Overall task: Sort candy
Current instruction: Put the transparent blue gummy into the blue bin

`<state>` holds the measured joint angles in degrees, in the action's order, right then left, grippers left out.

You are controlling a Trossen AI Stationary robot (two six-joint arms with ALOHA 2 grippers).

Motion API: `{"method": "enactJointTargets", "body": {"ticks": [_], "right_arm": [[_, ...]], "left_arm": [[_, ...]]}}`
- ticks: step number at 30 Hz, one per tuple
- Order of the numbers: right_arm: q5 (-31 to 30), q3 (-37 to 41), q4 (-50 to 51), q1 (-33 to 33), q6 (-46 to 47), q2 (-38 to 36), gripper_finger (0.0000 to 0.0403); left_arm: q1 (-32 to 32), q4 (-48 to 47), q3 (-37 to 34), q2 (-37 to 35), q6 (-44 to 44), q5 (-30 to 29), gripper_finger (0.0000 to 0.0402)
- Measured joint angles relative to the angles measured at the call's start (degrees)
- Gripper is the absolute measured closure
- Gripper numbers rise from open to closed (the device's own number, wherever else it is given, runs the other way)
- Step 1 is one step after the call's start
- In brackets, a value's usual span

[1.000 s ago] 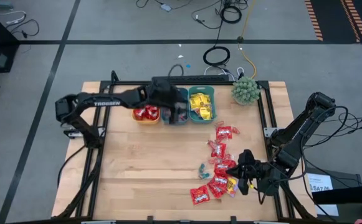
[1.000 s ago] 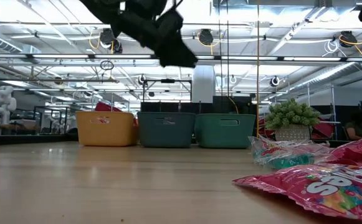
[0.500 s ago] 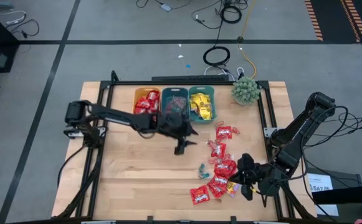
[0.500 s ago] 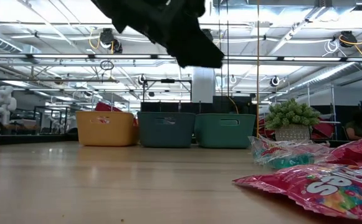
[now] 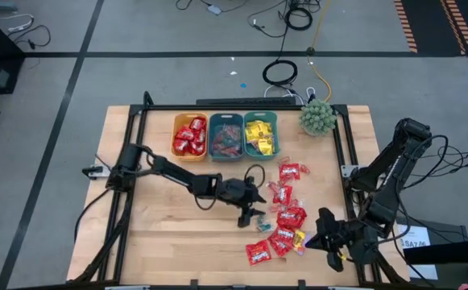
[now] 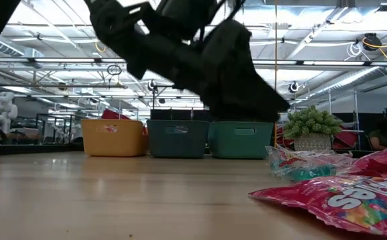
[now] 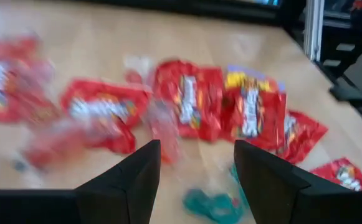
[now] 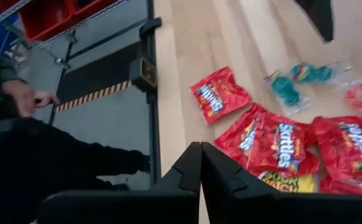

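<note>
- The left gripper (image 5: pixel 254 211), jaws spread and empty, has swung in the last second from over the bins at the upper centre of the high view down to the candy pile (image 5: pixel 286 216) at lower centre right; judged, a drop-off is done and the next pick is starting
- The right gripper (image 5: pixel 328 242), fingers pressed together, has drawn back slightly toward the counter (image 5: pixel 153 225) edge at lower right
- Sorted candy fills the orange bin (image 5: pixel 188 136) and two teal bins (image 5: pixel 244 134)
- Readable: "Skittles" on a red packet (image 8: pixel 274 142)
</note>
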<state>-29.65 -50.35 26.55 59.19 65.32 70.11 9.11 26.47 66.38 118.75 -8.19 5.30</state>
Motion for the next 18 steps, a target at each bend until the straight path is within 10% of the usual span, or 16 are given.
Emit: {"method": "enactJointTargets", "body": {"ticks": [12,18], "right_arm": [[-0.2,0.0,-0.2,4.0,1.5,0.0,0.0403],[-0.2,0.0,-0.2,4.8,3.0,0.0,0.0403]], "left_arm": [[2.8,9.8,0.7,11.7,-2.4,-5.4,0.0194],[2.9,10.1,0.6,11.6,0.4,-5.6,0.0286]]}}
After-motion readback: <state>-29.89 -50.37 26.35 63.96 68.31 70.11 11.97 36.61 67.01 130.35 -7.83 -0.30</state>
